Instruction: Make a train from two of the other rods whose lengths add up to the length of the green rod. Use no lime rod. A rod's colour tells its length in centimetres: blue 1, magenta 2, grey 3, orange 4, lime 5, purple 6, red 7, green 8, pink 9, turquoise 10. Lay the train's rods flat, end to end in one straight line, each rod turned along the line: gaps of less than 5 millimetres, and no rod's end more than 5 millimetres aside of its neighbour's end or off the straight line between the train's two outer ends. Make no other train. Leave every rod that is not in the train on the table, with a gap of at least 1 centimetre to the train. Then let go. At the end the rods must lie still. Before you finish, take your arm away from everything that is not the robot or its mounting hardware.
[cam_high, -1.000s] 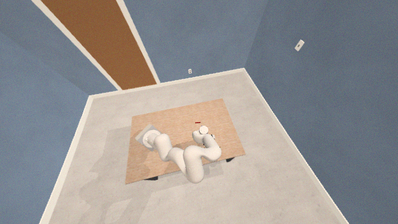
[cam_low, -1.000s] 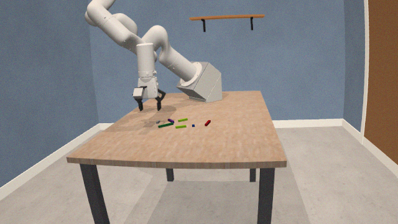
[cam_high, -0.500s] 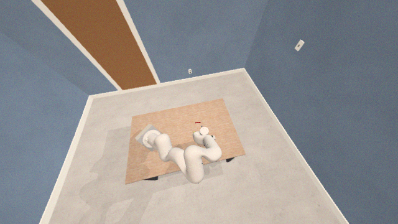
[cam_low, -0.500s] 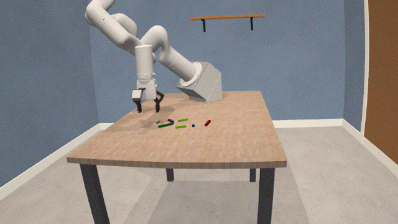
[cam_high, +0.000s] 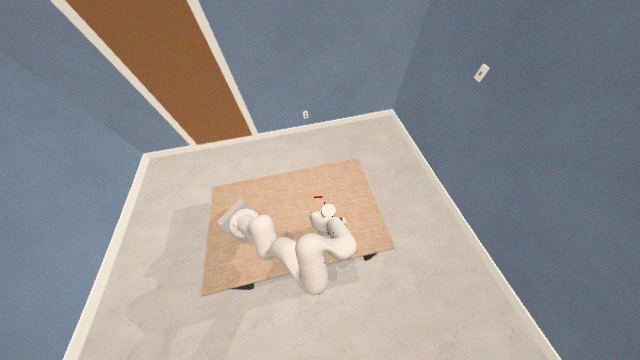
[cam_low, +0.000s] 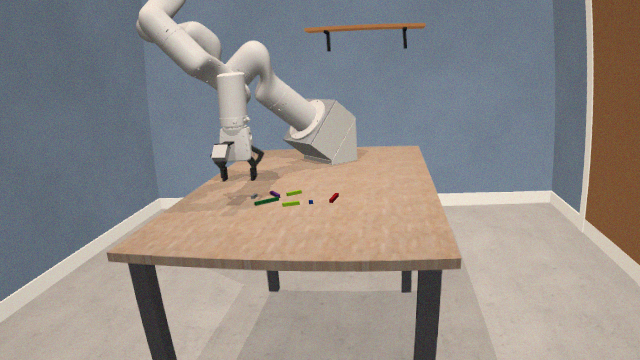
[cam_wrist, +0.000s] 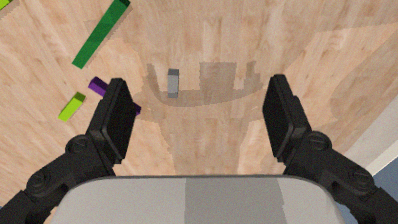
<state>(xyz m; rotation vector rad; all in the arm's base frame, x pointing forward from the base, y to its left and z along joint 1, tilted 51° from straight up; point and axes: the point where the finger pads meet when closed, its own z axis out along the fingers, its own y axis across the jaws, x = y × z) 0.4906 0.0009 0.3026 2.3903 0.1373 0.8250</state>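
My gripper (cam_low: 238, 172) hangs open and empty above the table, over its far left part; in the wrist view its fingers stand wide apart. Below it lie the rods: a short grey rod (cam_wrist: 173, 82) (cam_low: 254, 196) a little ahead between the fingers, a purple rod (cam_low: 274, 193) (cam_wrist: 102, 89) partly hidden by the left finger, the long green rod (cam_low: 266, 201) (cam_wrist: 100, 33), two lime rods (cam_low: 294, 192) (cam_low: 290, 203), both also in the wrist view (cam_wrist: 71, 106), one only at its top left corner, a tiny blue rod (cam_low: 310, 202) and a red rod (cam_low: 334, 197) (cam_high: 317, 197). All lie flat and apart.
The arm's grey base block (cam_low: 325, 132) stands at the table's far side. A wooden shelf (cam_low: 365, 28) hangs on the back wall. In the wrist view the table's edge (cam_wrist: 372, 150) runs at the lower right.
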